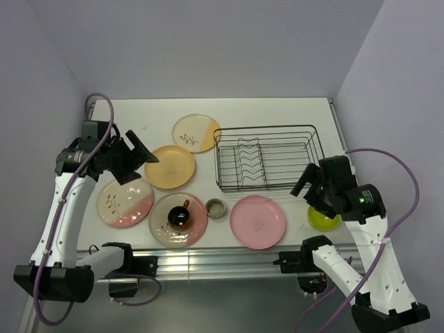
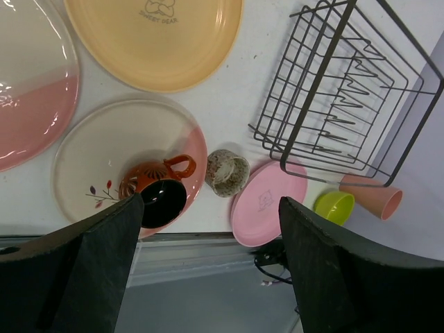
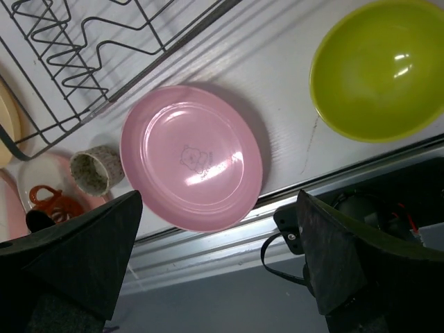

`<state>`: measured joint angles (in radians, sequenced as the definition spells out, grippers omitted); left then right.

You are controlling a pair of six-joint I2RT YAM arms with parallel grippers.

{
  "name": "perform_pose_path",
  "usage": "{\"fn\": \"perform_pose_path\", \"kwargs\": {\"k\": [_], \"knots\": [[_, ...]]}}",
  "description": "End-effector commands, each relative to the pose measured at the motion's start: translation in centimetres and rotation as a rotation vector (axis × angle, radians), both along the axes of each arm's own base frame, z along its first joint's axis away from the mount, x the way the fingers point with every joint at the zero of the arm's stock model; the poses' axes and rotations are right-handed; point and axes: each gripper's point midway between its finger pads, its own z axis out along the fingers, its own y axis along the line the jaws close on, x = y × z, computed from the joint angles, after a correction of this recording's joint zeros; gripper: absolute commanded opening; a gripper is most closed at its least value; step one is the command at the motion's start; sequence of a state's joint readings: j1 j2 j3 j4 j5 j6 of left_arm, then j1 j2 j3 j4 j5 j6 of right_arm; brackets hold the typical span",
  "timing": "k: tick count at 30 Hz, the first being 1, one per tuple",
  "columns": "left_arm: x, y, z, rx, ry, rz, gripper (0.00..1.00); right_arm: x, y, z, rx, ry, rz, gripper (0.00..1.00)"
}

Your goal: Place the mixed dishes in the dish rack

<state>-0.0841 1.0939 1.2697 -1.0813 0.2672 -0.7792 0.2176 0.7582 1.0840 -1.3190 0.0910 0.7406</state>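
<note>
Zero dishes loaded: rack (image 1: pixel 267 127) empty on tabletop (image 1: pixel 277 111); five plates (image 1: pixel 258 221), mug (image 1: pixel 179 216), cup (image 1: pixel 216 208), bowl (image 1: pixel 323 220), tumbler (image 2: pixel 371 196) beside it. Apart, holding nothing: left fingers (image 2: pixel 90 270), right fingers (image 3: pixel 76 257). All loading remains.

- A white table (image 1: pixel 277 114) is filling the middle of the overhead view, its surface showing a faint wood grain in the right wrist view.
- A thin dark scratch (image 3: pixel 309 156) is running across the tabletop near its front edge.
- A ribbed metal rail (image 1: pixel 222 263) is lining the near edge of the table.
- A black cable (image 3: pixel 262 257) is looping just below that rail.
- A pale lavender back wall (image 1: pixel 208 41) is rising behind the table, with a left wall (image 1: pixel 28 83) and a right wall (image 1: pixel 402 83) closing in beside it.
- A grey floor (image 1: pixel 229 305) is showing below the rail.
</note>
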Motion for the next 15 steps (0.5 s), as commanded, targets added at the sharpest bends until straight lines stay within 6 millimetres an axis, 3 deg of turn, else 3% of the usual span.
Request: {"fn": "perform_pose_path", "kwargs": {"k": [1,5,9,15], "knots": [[1.3,-1.0,2.2,0.008,-0.084,-0.046,0.85,-1.4,-1.1,-1.1,-0.012,0.031,-0.086,1.00],[2.3,-0.9,2.9,0.063,-0.099,-0.050,0.84,-1.5,-0.8,-4.1,0.036,0.085,-0.175,0.96],[2.2,-2.0,4.6,0.074,-0.139,-0.101,0.84,-2.0,-3.0,-6.0,-0.061,0.127,-0.292,0.91],[1.4,-3.7,5.9,0.013,-0.156,-0.168,0.83,-2.4,-4.9,-8.9,-0.187,0.191,-0.319,0.91]]}}
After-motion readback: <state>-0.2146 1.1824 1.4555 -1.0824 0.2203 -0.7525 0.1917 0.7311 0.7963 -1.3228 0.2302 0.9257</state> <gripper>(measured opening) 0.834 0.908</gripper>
